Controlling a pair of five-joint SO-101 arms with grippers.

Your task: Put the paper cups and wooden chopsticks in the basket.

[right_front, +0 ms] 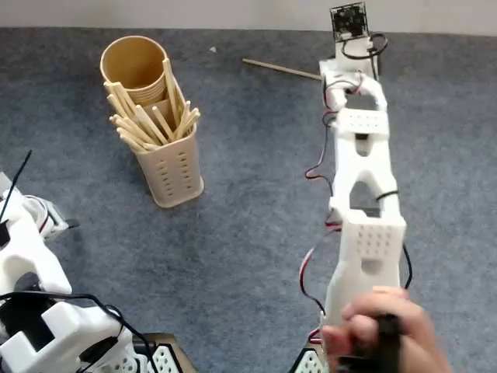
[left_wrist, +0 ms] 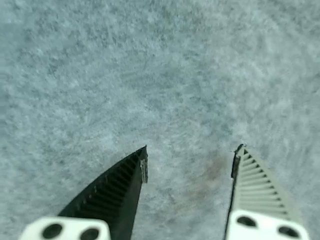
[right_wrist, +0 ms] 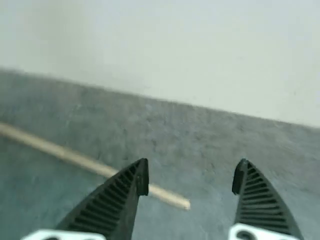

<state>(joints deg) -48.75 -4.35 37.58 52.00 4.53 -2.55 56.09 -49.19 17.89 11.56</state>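
The left gripper [left_wrist: 192,152] hangs open over bare bench [right_front: 256,194]. The basket [right_front: 175,175] holds the cups [right_front: 133,66] and a bundle of chopsticks [right_front: 151,120]. One loose chopstick [right_front: 279,69] lies at the far edge, with the right gripper [right_wrist: 192,170] open over its end. That last pickup seems still to come. Next it should lower, straddle the stick and close.

In the basket [right_front: 172,175] stand paper cups [right_front: 133,64] and chopsticks [right_front: 151,120]; lone chopstick [right_front: 279,69] lies seemingly beside right tool [right_wrist: 192,175].
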